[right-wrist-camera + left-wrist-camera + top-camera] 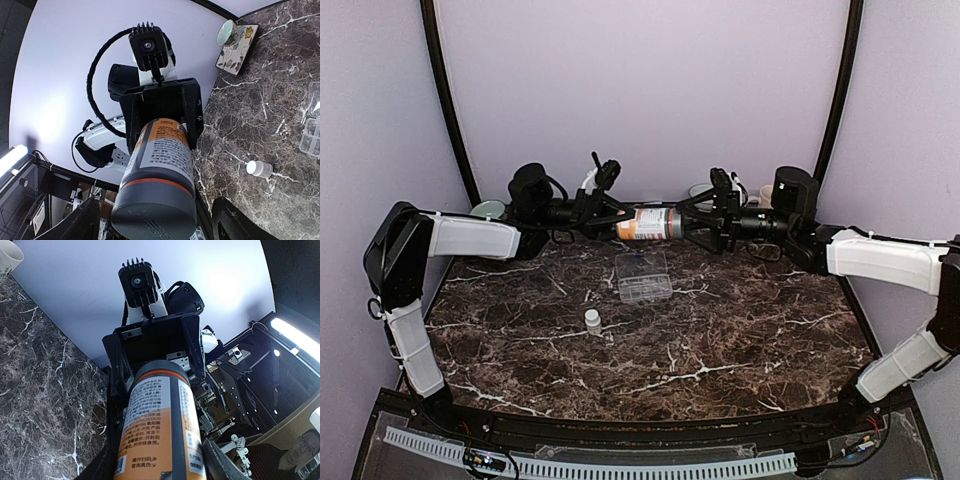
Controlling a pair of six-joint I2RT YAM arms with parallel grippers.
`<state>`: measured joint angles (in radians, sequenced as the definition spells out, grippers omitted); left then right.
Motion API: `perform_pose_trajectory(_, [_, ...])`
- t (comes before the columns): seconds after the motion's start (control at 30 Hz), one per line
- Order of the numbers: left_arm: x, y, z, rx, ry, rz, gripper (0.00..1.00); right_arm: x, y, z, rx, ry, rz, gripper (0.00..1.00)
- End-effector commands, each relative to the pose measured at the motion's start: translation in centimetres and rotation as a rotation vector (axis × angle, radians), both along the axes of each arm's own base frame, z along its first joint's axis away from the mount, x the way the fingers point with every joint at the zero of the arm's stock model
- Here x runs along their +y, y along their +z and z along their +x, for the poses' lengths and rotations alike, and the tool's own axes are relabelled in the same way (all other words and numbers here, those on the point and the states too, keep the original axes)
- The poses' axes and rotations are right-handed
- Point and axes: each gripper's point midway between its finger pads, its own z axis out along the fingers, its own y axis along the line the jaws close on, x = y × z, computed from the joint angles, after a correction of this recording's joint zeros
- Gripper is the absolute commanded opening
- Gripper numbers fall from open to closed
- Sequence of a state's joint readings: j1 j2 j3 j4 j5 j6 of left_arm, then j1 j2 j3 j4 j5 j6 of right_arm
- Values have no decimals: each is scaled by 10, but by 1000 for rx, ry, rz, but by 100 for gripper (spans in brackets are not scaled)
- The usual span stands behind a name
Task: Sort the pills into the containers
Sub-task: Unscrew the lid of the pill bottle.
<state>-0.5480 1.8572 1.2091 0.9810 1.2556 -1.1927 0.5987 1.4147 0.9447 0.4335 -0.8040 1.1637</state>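
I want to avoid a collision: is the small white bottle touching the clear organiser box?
Apart. The top view shows bare marble tabletop between the small white bottle and the clear organiser box.

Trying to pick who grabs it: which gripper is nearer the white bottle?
Left. The left gripper hangs raised beyond the white bottle, only slightly to its right; the right gripper is level with the left but farther right.

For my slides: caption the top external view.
Left hand holds an amber bottle over the table; right hand open around its cap; organiser box nearby.
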Motion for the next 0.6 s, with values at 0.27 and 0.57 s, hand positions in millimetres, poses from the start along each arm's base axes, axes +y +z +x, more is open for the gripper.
perform_pose_trajectory(0.27, [-1, 16, -1, -75, -4, -24, 9, 6, 25, -1, 3, 43, 17, 71])
perform_pose_trajectory(0.57, [-3, 20, 3, -86, 2, -25, 8, 6, 11, -5, 27, 58, -28, 70])
